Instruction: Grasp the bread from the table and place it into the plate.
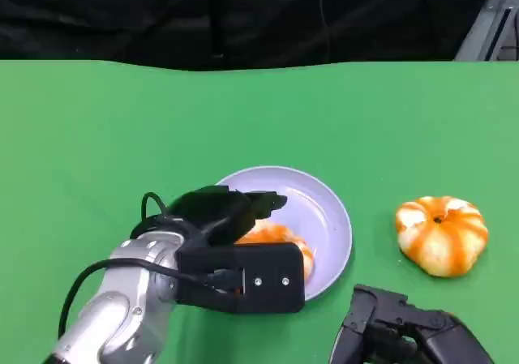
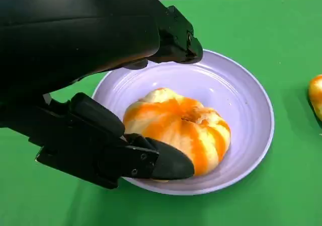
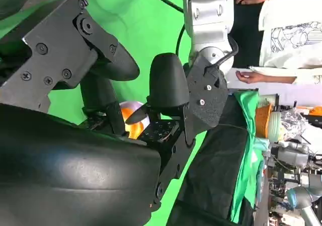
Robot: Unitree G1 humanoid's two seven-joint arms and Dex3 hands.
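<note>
Green felt covered the tabletop (image 1: 97,137) under my cameras. One round, ridged orange-and-cream bread (image 2: 178,130) sat in the smooth lavender plate (image 2: 251,100) near the front edge. My left hand (image 1: 231,218) hovered over it, fingers (image 2: 171,163) spread around the bread. My right hand (image 1: 389,331) waited at the front right, grip unclear; a second bread (image 1: 440,234) lay beside the plate.

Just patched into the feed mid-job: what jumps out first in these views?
An orange-and-white striped bread sits inside the pale lavender plate near the table's front, with the left hand over it, fingers on either side in the left wrist view. A second, similar striped bread lies on the green table to the plate's right. The right hand is raised at the front edge, holding nothing.
</note>
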